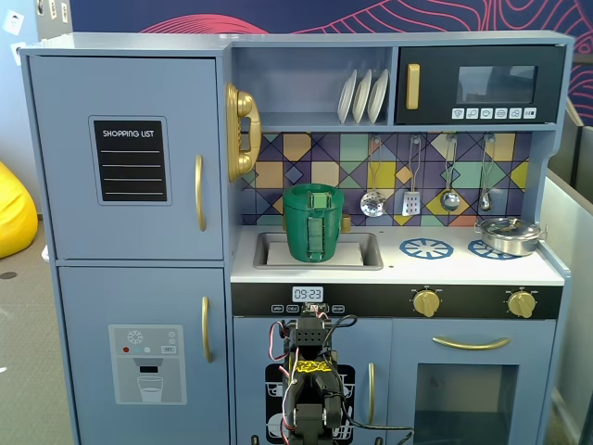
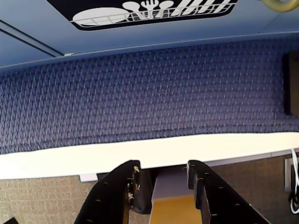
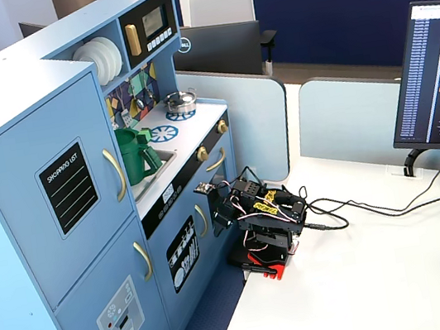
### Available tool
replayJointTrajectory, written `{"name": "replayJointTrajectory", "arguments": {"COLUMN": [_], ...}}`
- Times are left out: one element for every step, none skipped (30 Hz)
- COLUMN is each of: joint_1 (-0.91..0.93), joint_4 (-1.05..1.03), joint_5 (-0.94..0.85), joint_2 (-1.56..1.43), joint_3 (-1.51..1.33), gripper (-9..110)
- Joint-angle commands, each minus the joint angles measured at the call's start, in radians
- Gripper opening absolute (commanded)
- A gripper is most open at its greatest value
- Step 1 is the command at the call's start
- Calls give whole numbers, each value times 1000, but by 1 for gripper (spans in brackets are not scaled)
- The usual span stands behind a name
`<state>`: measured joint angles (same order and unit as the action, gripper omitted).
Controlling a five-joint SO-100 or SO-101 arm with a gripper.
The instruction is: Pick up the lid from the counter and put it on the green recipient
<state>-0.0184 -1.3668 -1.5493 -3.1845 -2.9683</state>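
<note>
While your arm (image 3: 262, 221) sits folded low on the white tabletop (image 3: 371, 275) in front of the toy kitchen (image 1: 139, 185), the tool (image 2: 161, 179) hangs over the blue carpet (image 2: 149, 93) with its two fingers a little apart and nothing between them.

The pot (image 1: 313, 222) stands in the sink (image 1: 366, 250), its strap handle facing front. The lid (image 1: 320, 198) already lies on top of the pot.

Beside the sink you can see two blue burner rings (image 1: 426, 247), and one silver pan (image 1: 508, 234) sits on the right one. Four utensils (image 1: 412, 199) hang on the tiled wall behind. Three white plates (image 1: 363, 95) stand on the shelf above. Two gold knobs (image 1: 426, 301) sit under the burners.
</note>
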Motion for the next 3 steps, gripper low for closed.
{"name": "replayJointTrajectory", "arguments": {"joint_1": [-9, -9, -9], "joint_4": [-166, -166, -166], "joint_5": [41, 41, 41], "joint_2": [6, 6, 6], "joint_3": [-28, -28, -28], "gripper": [4, 4, 4]}}
